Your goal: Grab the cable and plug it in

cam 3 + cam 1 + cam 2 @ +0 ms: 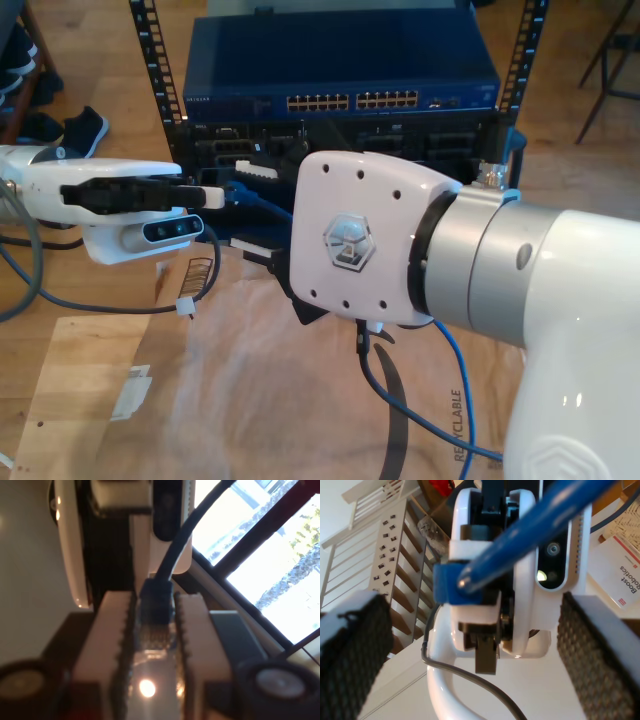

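My first gripper [155, 597] is shut on the cable's [179, 537] end. The clear connector [154, 642] lies between the white toothed fingers, and the blue boot sits at their tips. In the exterior view, this gripper [222, 195] reaches in from the exterior view's left. From it the blue cable [262, 203] runs behind the big white arm and reappears lower down [455, 365]. My second gripper [475, 605] faces the first gripper [525, 610] with its black pads wide apart. The cable [520, 540] passes between them without touching. In the exterior view the second gripper [245, 205] is open.
A blue network switch [340, 60] with rows of ports [350, 101] sits in the rack behind the grippers. Crinkled plastic sheet [250, 400] and cardboard cover the wooden floor. Shoes [85, 128] lie at the exterior view's left, and grey arm cables [60, 300] hang there.
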Motion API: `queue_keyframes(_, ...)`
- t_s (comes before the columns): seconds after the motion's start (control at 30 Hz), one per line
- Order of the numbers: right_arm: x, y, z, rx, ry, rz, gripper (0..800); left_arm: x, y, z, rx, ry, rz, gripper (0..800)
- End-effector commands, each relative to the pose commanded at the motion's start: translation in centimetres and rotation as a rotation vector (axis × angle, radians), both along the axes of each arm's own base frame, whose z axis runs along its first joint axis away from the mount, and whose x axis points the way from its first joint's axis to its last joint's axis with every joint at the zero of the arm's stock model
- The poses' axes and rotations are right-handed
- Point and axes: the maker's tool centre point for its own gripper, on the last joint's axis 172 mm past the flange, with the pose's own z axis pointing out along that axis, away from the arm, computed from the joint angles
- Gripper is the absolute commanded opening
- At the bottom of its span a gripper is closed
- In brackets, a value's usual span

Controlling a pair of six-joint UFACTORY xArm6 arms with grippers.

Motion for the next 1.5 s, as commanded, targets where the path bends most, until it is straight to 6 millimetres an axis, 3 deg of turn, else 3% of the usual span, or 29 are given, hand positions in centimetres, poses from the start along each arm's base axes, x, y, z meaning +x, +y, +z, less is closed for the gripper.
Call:
queue_keyframes(0.1, 0.06, -0.07, -0.06, 0.0, 0.0, -0.002, 387, -0.07, -0.01, -0.02, 0.002, -0.002, -0.001, 20)
queue_keyframes(0.7, 0.15, -0.24, 0.35, 0.009, -0.015, -0.008, 323, -0.83, -0.48, 0.47, -0.003, -0.01, -0.026, 20)
queue_keyframes(0.8, 0.15, -0.24, 0.35, 0.009, -0.015, -0.008, 276, -0.79, -0.48, 0.53, -0.003, -0.012, -0.025, 21)
queue_keyframes(1.33, 0.07, -0.22, 0.33, 0.01, -0.013, -0.007, 222, -0.68, -0.5, 0.54, -0.002, -0.009, -0.022, 24)
queue_keyframes(1.5, 0.09, -0.23, 0.36, 0.01, -0.014, -0.008, 173, -0.64, -0.48, 0.53, -0.002, -0.009, -0.022, 25)
